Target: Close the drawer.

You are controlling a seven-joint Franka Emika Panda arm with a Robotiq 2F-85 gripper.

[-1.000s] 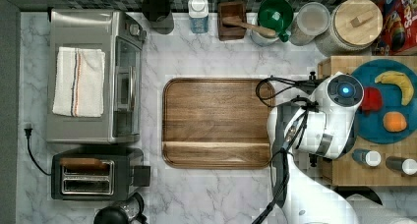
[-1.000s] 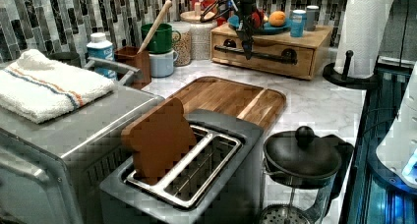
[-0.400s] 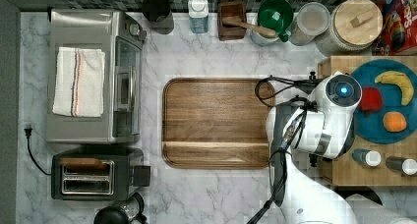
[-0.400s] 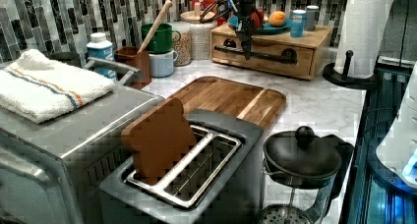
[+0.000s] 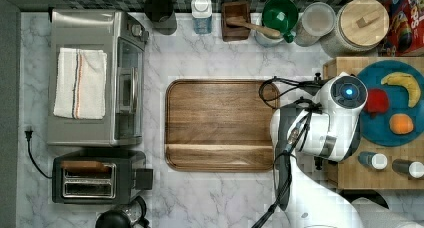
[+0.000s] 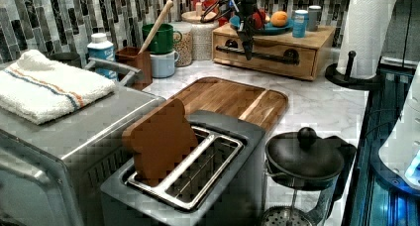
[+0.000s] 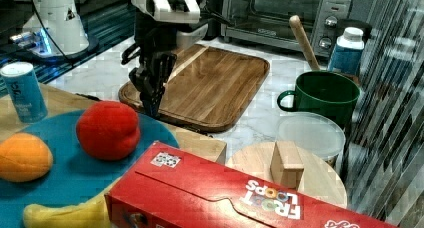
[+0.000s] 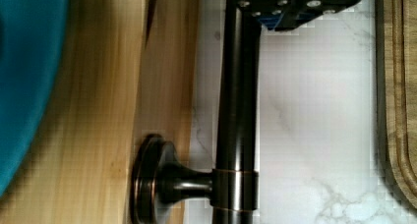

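On the marble counter, the wooden board lies just beside the slab that carries the blue plate. The drawer sits under that slab at the back of the left view, right of centre. In the wrist view its front appears to stand only slightly proud of the slab's edge, so it is probably almost shut, though the angle leaves this uncertain.

The main risk is a push landing off-centre on the dark bar handle. The drawer could then skew and jam, or the whole slab could slide and upset the fruit on the plate. Pressing too low could also scrape the counter.

The gripper hangs tip-down against the handle, in front of the drawer on the board's side. It is closed, but whether it is clamped on the bar cannot be told.
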